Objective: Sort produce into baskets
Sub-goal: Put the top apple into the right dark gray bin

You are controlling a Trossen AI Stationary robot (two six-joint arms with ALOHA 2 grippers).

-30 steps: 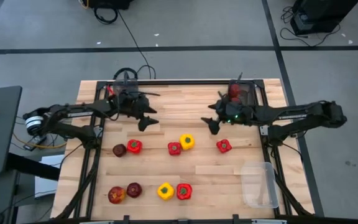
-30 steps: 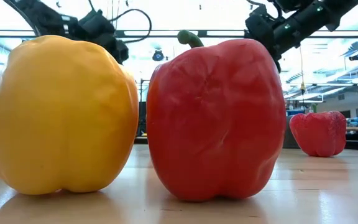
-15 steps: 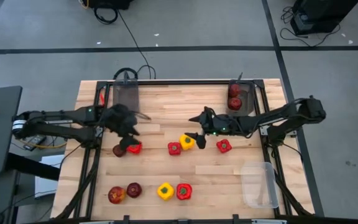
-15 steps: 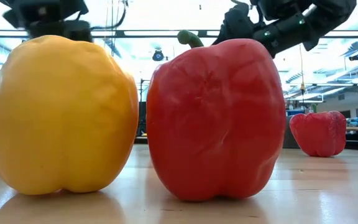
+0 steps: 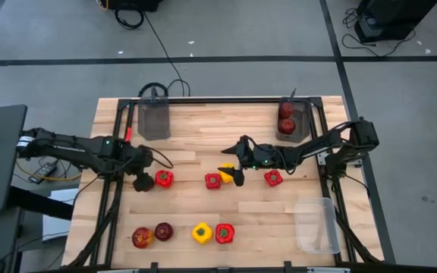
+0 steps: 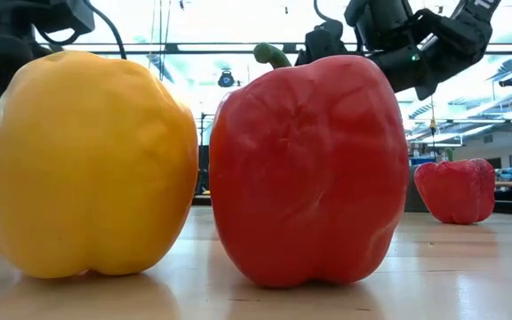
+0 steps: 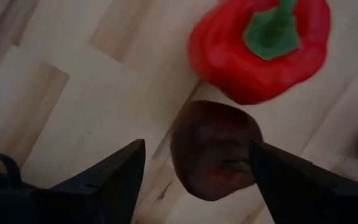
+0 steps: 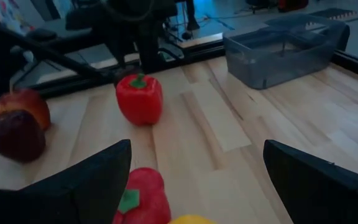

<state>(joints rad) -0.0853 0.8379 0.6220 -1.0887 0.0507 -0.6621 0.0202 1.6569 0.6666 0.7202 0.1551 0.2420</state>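
Observation:
A dark-red apple (image 7: 213,152) lies on the table next to a red pepper (image 7: 260,46). My left gripper (image 7: 194,149) points down over it, open, one finger on each side of the apple (image 5: 144,183). My right gripper (image 5: 232,165) hangs open just above a yellow pepper (image 5: 224,173) at mid-table, with nothing between its fingers (image 8: 197,149). A red pepper (image 5: 213,180) lies beside that yellow one. A grey basket (image 5: 155,117) stands at the far left. Another grey basket (image 5: 293,120) at the far right has red produce in it. My left gripper comes at the dark-red apple from above. One finger (image 7: 291,174) stands right against the apple's side (image 7: 244,149), and I cannot tell whether it touches. The other finger (image 7: 114,174) is clear of it. The apple rests on the table.
Another red pepper (image 5: 273,178) lies right of centre. Two apples (image 5: 142,237) (image 5: 163,231), a yellow pepper (image 5: 202,233) and a red pepper (image 5: 224,233) line the near edge. A clear basket (image 5: 317,225) stands at the near right.
My left gripper has gone from beside the far-left grey basket toward the table's near-left and tipped down over the dark-red apple. My right gripper has gone from the far-right basket toward the table's left and down to the yellow pepper. No produce has moved.

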